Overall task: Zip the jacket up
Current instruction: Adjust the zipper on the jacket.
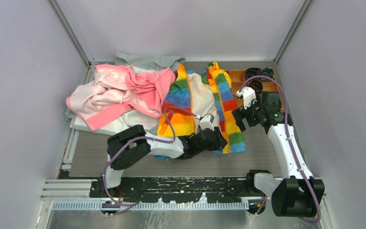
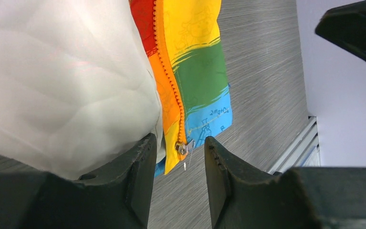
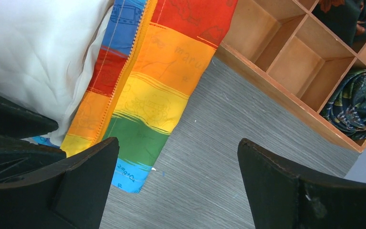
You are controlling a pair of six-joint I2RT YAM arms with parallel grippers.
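- Nearest, at 6 o'clock of the jacket (image 1: 178,98): the left gripper (image 1: 213,137), low over the near hem.
- In its wrist view (image 2: 178,143), stands narrowly parted, one finger on each side of the bottom end of the orange zipper (image 2: 169,86); small metal slider (image 2: 181,149) in the gap, no visible pinch on it (cream lining (image 2: 62,81) bulges beside one finger).
- At 3 o'clock of the jacket: the right gripper (image 1: 244,116), just beside the right-hand striped panel.
- Spread wide (image 3: 177,142) and holding nothing; hangs above the panel's blue corner and the grey table (image 3: 209,157).
- Jacket itself: lies open on the table, lining up in the middle, rainbow panels turned out on both sides, zipper halves apart and unjoined.
- At 9 o'clock, touching the jacket: a crumpled pink garment (image 1: 119,90).
- At 12 o'clock of that, near the back wall: a grey garment (image 1: 147,61).
- At 1 o'clock of the jacket: a wooden tray (image 3: 286,62) with open compartments, dark patterned cloths (image 3: 357,105) in some.
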